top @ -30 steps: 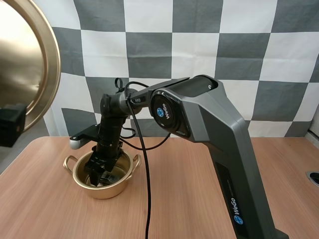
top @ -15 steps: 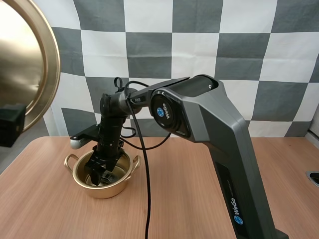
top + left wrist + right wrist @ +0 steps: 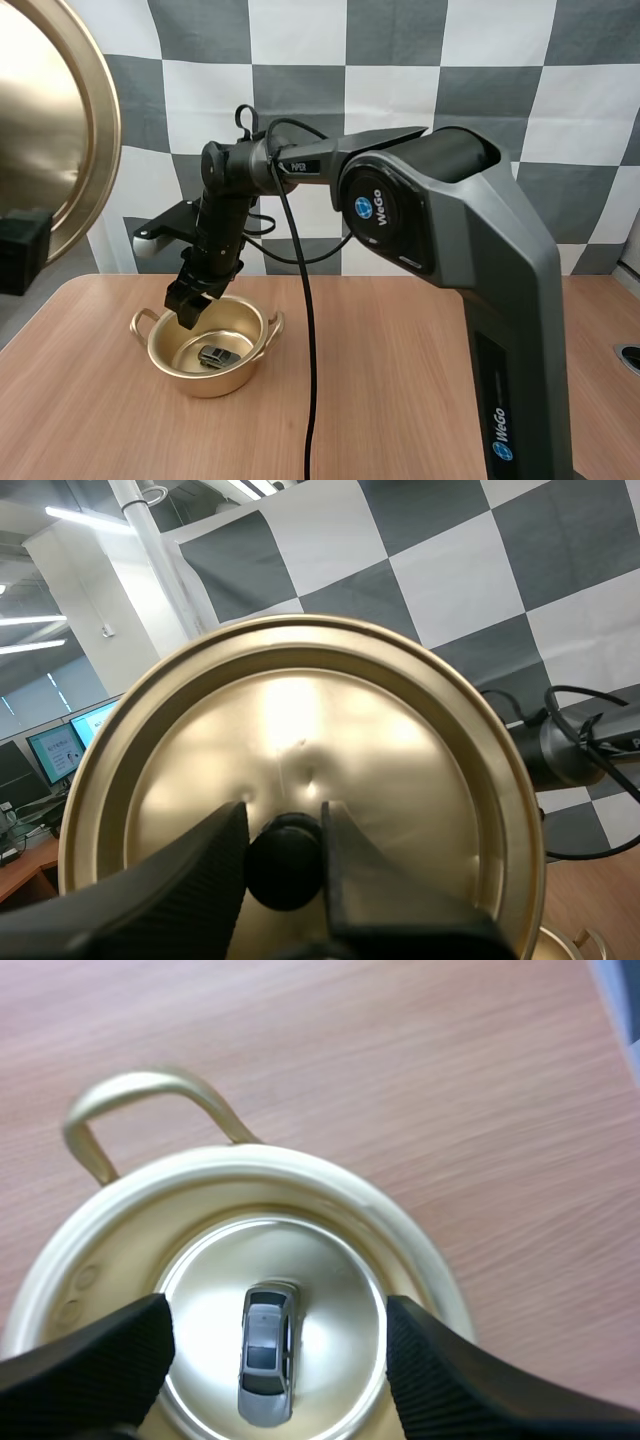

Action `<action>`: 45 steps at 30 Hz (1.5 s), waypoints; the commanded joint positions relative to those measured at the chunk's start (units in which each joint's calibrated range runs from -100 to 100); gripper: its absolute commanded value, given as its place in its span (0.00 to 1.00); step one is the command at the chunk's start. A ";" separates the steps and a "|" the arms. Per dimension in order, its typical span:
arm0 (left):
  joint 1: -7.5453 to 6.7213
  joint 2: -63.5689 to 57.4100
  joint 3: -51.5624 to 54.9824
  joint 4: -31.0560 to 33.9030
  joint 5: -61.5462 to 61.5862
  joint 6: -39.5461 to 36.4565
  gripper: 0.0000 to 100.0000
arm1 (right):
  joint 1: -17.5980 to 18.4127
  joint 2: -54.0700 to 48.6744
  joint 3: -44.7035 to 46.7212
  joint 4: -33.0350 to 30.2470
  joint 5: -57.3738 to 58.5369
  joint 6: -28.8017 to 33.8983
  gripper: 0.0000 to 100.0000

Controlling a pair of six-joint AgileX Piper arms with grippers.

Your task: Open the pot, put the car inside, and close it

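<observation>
In the pot (image 3: 215, 385): car (image 3: 266, 1352) lay flat.
Right gripper (image 3: 188, 306): jaws wide, empty.
Left gripper (image 3: 283, 830): pinched lid (image 3: 400, 750) by knob (image 3: 284, 865) — surest hold (likely light, slick).

Light wooden table (image 3: 380, 400), lidless golden pot (image 3: 225, 383) with two handles standing on its left half

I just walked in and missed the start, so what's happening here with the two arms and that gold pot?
The toy car lies on the floor of the open pot, which stands on the table. The right hand hovers just above the pot, open and empty. The left hand holds the lid up in the air by its black knob, off to the pot's left. The lid is not yet back on.
</observation>
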 commanded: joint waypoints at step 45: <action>0.03 50.69 36.65 -2.94 -52.58 4.69 0.00 | -11.32 -85.31 0.03 -33.83 11.88 19.71 1.00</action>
